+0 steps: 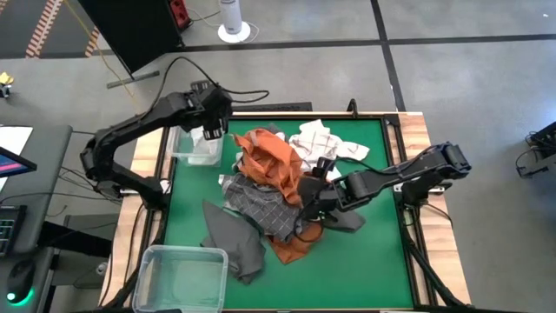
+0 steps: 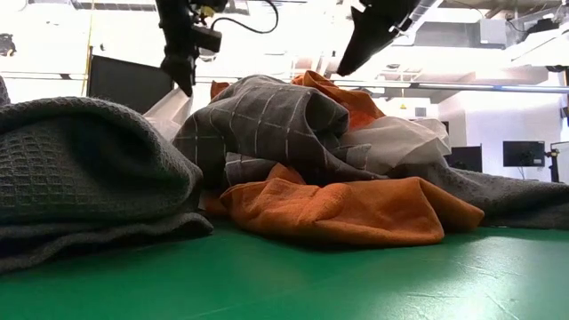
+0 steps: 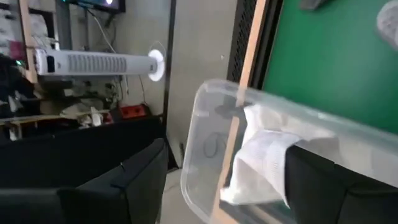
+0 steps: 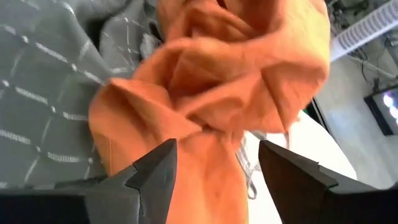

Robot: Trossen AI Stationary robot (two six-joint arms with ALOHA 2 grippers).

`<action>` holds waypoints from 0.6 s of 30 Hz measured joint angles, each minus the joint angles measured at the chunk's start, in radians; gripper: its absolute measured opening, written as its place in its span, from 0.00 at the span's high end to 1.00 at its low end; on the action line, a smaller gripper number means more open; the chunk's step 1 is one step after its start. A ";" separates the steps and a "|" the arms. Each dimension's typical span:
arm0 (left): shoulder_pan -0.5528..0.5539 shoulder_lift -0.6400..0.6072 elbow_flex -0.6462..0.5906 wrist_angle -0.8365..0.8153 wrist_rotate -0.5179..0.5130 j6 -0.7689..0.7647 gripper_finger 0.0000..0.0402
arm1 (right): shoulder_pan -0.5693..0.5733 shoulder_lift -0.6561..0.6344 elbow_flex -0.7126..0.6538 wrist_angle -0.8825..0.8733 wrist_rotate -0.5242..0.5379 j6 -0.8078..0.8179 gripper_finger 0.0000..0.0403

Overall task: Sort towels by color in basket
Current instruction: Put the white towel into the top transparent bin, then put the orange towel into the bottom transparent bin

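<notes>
While the left gripper (image 1: 211, 132) hangs open above the bin (image 1: 193, 146) at ten o'clock, a white towel (image 1: 212, 139) lying inside, the pile (image 1: 274, 196) sits mid-table. Low view: limp, light cloths, tangled. Right wrist view: my right gripper (image 4: 216, 163) gapes over an orange fold (image 4: 205, 118); I judge that ridge the best pinch.

High cam looks straight down, low cam sits level w/ table (image 1: 365, 261); both share towel pile (image 1: 278, 187).

Setting was a robotics lab. Noted: bare concrete floor (image 1: 460, 22), hazard-striped tape (image 1: 39, 26), monitors (image 2: 523, 153), white tower fan (image 3: 93, 63).
</notes>
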 joint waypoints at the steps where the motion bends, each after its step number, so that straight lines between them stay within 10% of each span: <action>1: 0.002 -0.002 0.002 -0.020 0.002 -0.008 0.32 | 0.002 -0.001 0.000 -0.011 0.000 0.015 0.35; 11: 0.092 0.007 -0.022 -0.227 0.349 -0.097 0.32 | 0.037 -0.006 -0.001 -0.017 0.003 0.043 0.35; 18: 0.146 0.007 -0.001 -0.271 0.385 -0.101 0.32 | 0.065 -0.006 -0.001 -0.017 0.030 0.036 0.35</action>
